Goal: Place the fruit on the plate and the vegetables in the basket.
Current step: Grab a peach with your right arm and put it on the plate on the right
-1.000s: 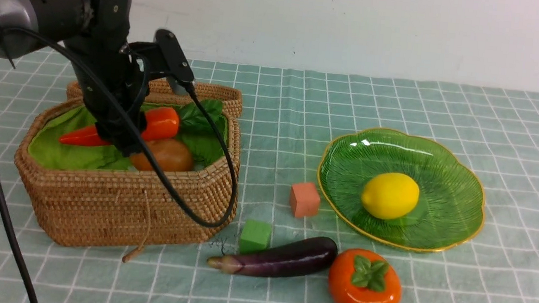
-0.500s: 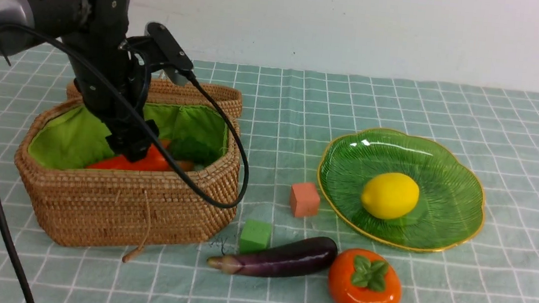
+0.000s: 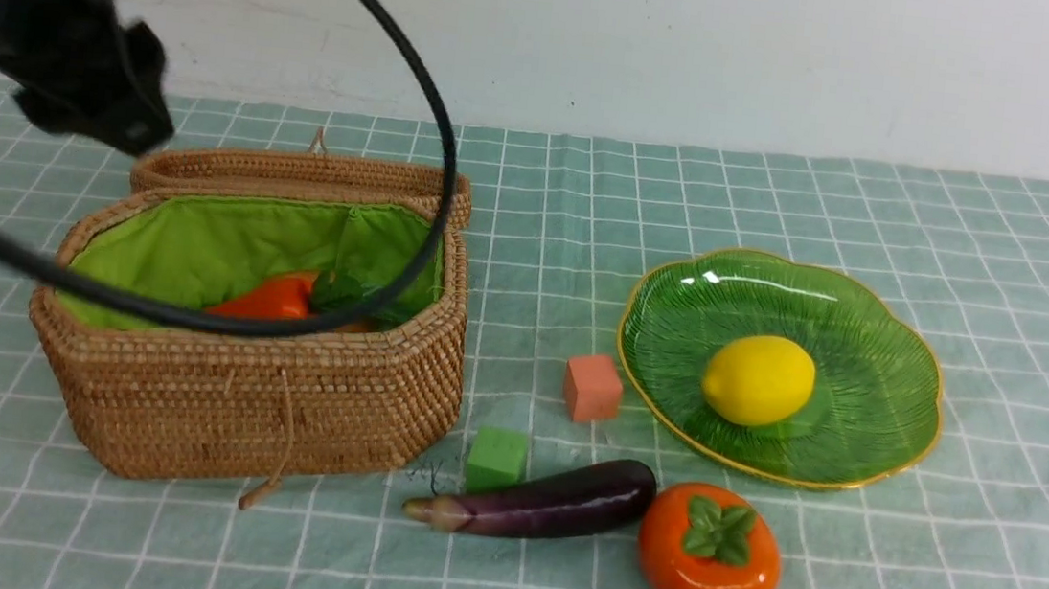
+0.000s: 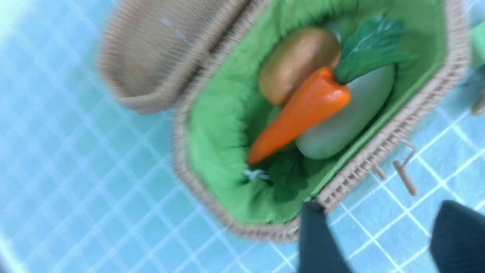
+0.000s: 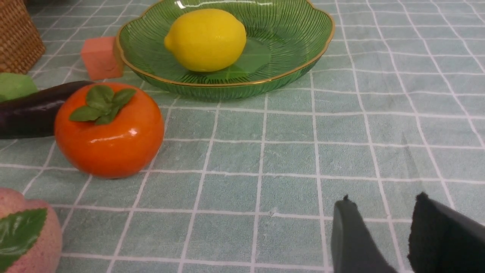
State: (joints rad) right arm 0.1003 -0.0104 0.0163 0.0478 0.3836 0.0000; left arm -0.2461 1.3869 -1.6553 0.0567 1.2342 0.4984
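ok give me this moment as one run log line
left claw open, empty | right claw open, empty | carrot in basket | lemon on plate | unsorted: eggplant, persimmon, peach

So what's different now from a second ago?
The left gripper lowered the carrot into the basket, let it go, then lifted away up and to the left, open and empty. The carrot now lies inside the basket. The lemon on the plate, the eggplant, the persimmon, the pink cube and the green cube did not move.
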